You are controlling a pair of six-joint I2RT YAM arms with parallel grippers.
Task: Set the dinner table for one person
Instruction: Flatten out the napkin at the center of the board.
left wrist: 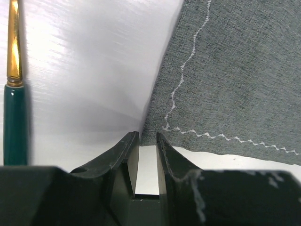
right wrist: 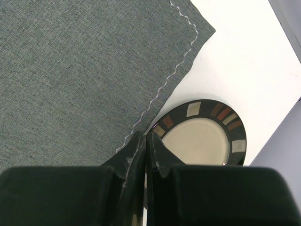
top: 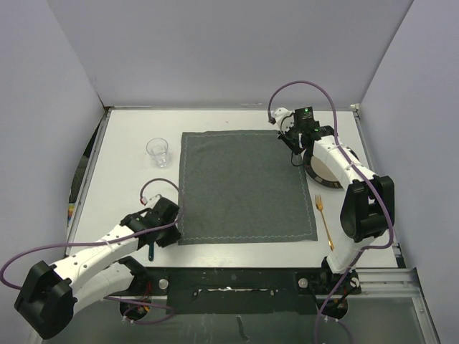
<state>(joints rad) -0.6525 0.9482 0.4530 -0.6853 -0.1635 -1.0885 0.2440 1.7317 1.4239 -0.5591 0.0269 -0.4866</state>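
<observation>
On the white dinner table [top: 129,186] a dark grey stitched placemat [top: 244,186] lies flat in the middle. My left gripper [top: 173,235] sits low at the mat's near-left corner [left wrist: 164,127]. Its jaws [left wrist: 148,135] stand a narrow gap apart, with the mat's corner showing between their tips. A utensil with a dark green handle [left wrist: 14,117] and a gold stem lies just to its left. My right gripper [top: 295,156] is shut [right wrist: 146,135] and empty. It hovers over the mat's right edge, beside a dark-rimmed plate [right wrist: 202,141].
A clear glass [top: 161,150] stands left of the mat near the back. A gold fork [top: 324,221] lies on the table right of the mat, nearer than the plate [top: 324,175]. Grey walls close in the table on three sides.
</observation>
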